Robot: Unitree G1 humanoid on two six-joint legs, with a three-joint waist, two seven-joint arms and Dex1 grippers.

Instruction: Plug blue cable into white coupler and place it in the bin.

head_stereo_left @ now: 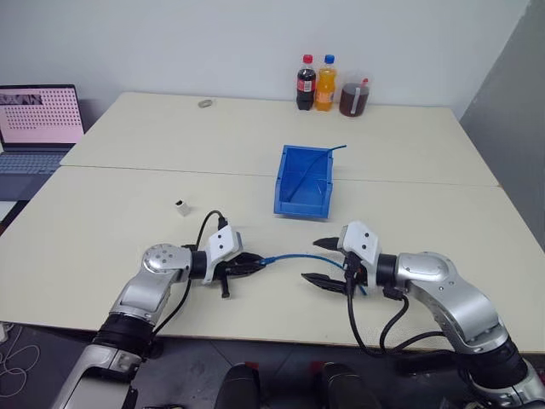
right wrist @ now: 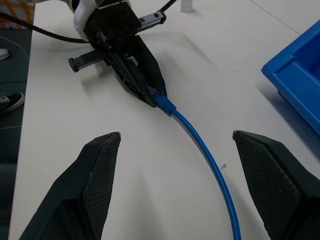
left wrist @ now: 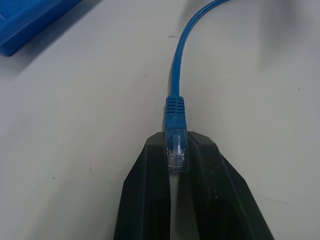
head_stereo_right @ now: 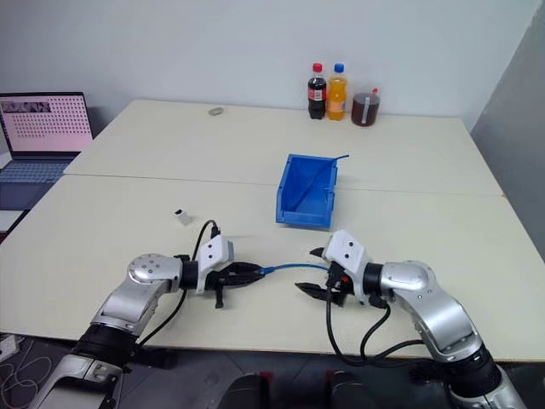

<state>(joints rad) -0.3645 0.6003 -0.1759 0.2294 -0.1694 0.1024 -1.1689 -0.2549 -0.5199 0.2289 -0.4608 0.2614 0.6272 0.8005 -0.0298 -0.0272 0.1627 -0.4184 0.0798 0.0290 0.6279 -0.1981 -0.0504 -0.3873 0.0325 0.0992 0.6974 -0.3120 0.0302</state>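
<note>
Left wrist view shows why my left gripper [left wrist: 177, 150] sits the way it does: its two black fingers are clamped together on the clear plug at the end of the blue cable [left wrist: 175, 85], with the plug's boot and the cord running straight out past the tips. I judge that this grip keeps the plug's nose from being steered into a socket.

My right gripper [head_stereo_left: 322, 260] hangs just above the table [head_stereo_left: 128, 170] with its fingers [right wrist: 100, 175] spread wide, holding nothing; the cable curves between them and trails on past. It is placed, I think, to let the cord slide while the left takes charge.

The white coupler [head_stereo_left: 182, 207] stands alone on the table, beyond my left gripper and apart from it, and nothing lies between the two. The bin [head_stereo_left: 304, 181] rests further out, near the middle, its lowered lip facing me; a darker blue cable [head_stereo_left: 322, 158] leans over its far rim. The table's near edge runs close under both wrists, so the free space is ahead, not behind.
</note>
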